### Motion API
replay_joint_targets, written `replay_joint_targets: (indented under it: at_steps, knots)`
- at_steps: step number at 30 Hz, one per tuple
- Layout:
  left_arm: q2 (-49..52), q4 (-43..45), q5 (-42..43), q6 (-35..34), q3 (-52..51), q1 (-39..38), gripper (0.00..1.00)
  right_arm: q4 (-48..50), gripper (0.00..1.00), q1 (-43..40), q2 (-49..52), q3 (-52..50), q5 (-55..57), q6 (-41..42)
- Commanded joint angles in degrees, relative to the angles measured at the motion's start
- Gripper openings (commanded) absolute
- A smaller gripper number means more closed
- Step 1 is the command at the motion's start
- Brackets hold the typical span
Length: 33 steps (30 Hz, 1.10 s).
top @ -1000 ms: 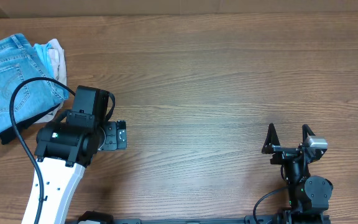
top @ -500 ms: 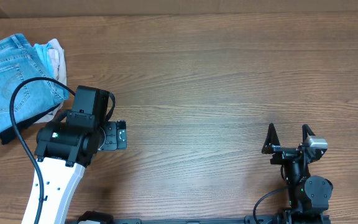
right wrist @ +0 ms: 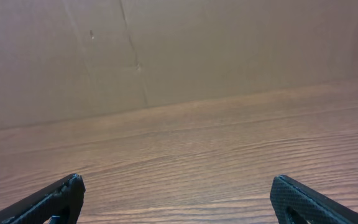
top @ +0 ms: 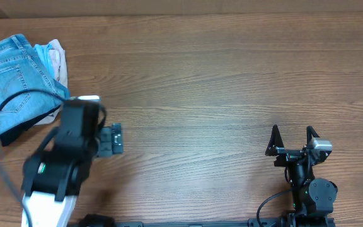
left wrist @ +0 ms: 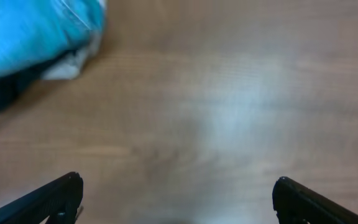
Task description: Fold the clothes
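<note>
The light blue denim jeans (top: 10, 79) lie folded on a pile at the table's far left, a stitched back pocket facing up. They show blurred at the top left of the left wrist view (left wrist: 33, 31). My left gripper (top: 115, 139) is open and empty over bare wood, to the right of the pile; its two fingertips frame the wrist view (left wrist: 178, 190). My right gripper (top: 291, 140) is open and empty near the front right of the table; its wrist view (right wrist: 176, 190) shows only wood between the fingers.
A black garment (top: 17, 130) sticks out under the jeans, and small light blue and beige garments (top: 52, 58) lie at the pile's right edge. A cardboard wall (right wrist: 166, 50) stands behind the table.
My left arm has swung to the front and to the left, and its gripper has shifted slightly left. The left arm is motion-blurred. The right arm has not moved.
</note>
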Motion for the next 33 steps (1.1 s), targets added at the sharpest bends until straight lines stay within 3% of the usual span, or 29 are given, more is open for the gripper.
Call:
replay_joint_targets:
  at_steps: [1, 8, 20, 24, 30, 33]
  knots:
    - [-7.06, 4.17, -0.48, 1.88, -5.95, 3.39, 1.0, 0.31, 1.0, 0.02, -0.2, -0.46, 0.07, -0.42]
    - [-22.82, 19.98, 3.91, 1.9, -24.85, 7.19, 1.0, 0.31, 1.0, 0.02, -0.2, -0.46, 0.07, -0.42]
    - [-42.4, 65.88, 8.09, 2.62, -56.5, 8.24, 1.0, 0.31, 1.0, 0.02, -0.2, -0.46, 0.07, -0.42]
    - [-47.17, 77.18, 7.85, 4.66, -63.3, 8.24, 1.0, 0.31, 1.0, 0.02, -0.2, -0.46, 0.07, -0.42]
    - [-54.55, 73.46, 8.31, 13.97, -63.56, 8.26, 1.0, 0.31, 1.0, 0.02, -0.2, -0.46, 0.07, -0.42]
    - [-55.3, 68.5, 8.57, 14.1, -63.56, 8.24, 1.0, 0.31, 1.0, 0.02, -0.2, -0.46, 0.07, -0.42]
